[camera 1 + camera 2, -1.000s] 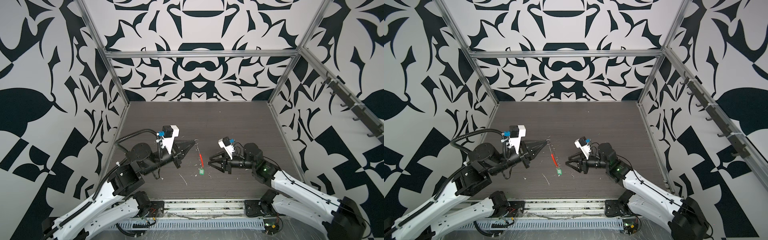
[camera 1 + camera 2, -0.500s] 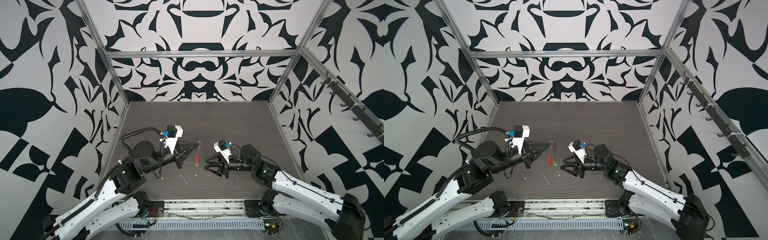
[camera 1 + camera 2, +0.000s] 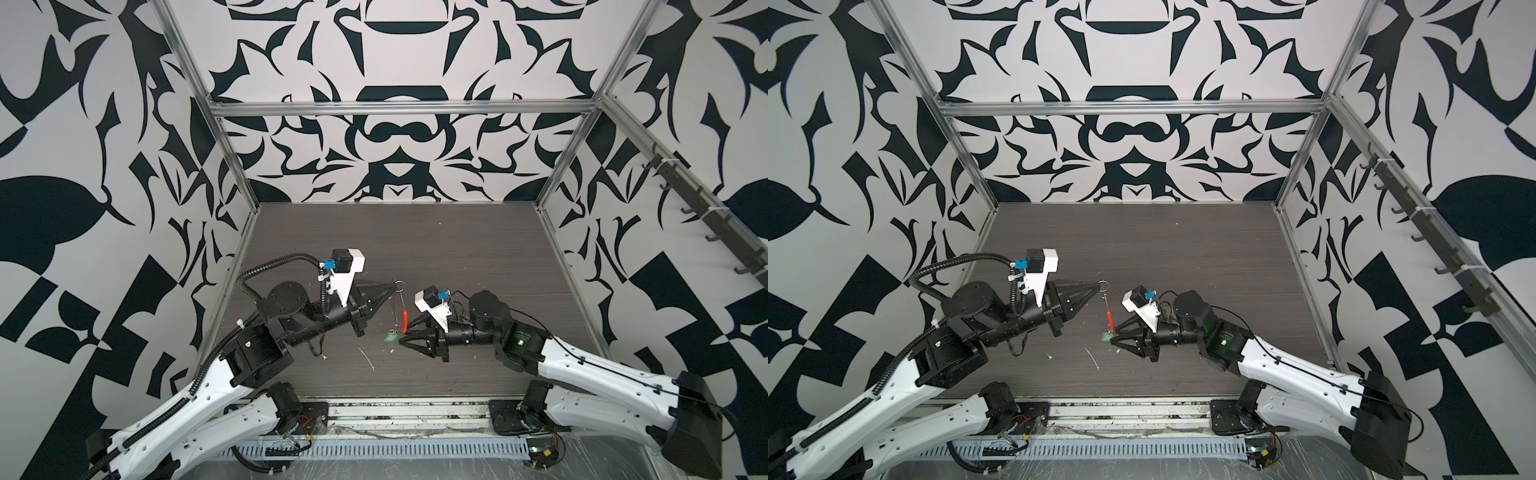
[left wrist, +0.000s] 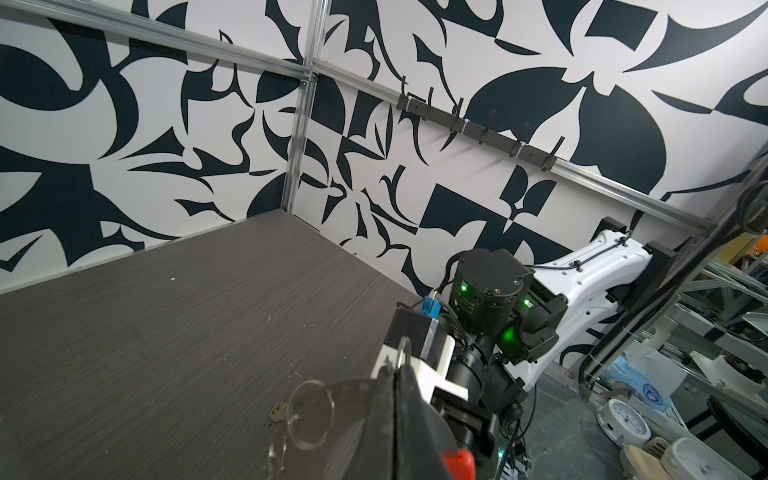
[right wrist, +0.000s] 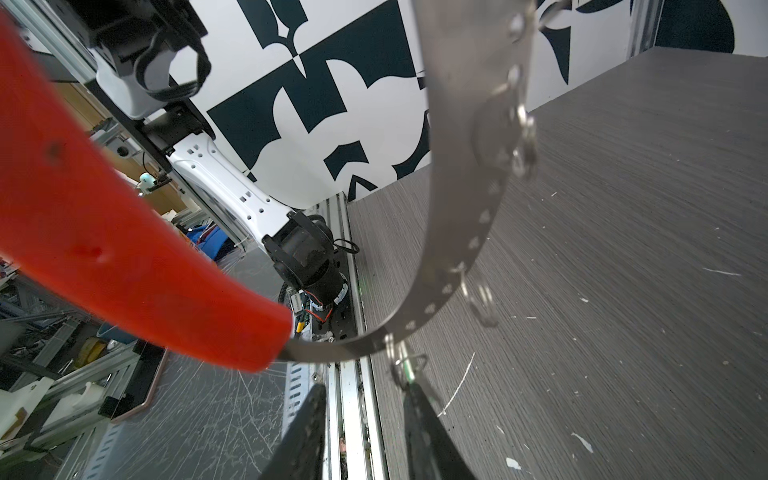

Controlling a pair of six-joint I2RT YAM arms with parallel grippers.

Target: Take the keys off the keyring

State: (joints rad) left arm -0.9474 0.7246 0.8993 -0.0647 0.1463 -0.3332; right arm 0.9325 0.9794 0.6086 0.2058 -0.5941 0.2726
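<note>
In both top views my left gripper [image 3: 395, 286] [image 3: 1098, 286] is shut on the top of the keyring, which hangs down from it above the table. The red sleeve [image 3: 403, 322] [image 3: 1109, 320] lies along the hanging stretch, and the green tag [image 3: 390, 336] [image 3: 1105, 337] dangles at the bottom. My right gripper [image 3: 404, 334] [image 3: 1113, 336] has reached that lower end, jaws apart. In the right wrist view the green tag [image 5: 408, 368] rests edge-on against one fingertip, with the red sleeve [image 5: 104, 232] and grey band [image 5: 469, 166] close ahead. A small yellowish key [image 4: 276, 411] shows blurred in the left wrist view.
White scraps [image 3: 368, 357] [image 5: 457, 386] lie on the dark table in front of the grippers. A slotted metal rail [image 3: 407, 415] runs along the table's front edge. A hook rail [image 3: 706, 216] is fixed to the right wall. Patterned walls enclose three sides.
My left gripper has kept holding the hanging keyring. The right gripper has moved left up to the hanging lower end and narrowed its jaws.
</note>
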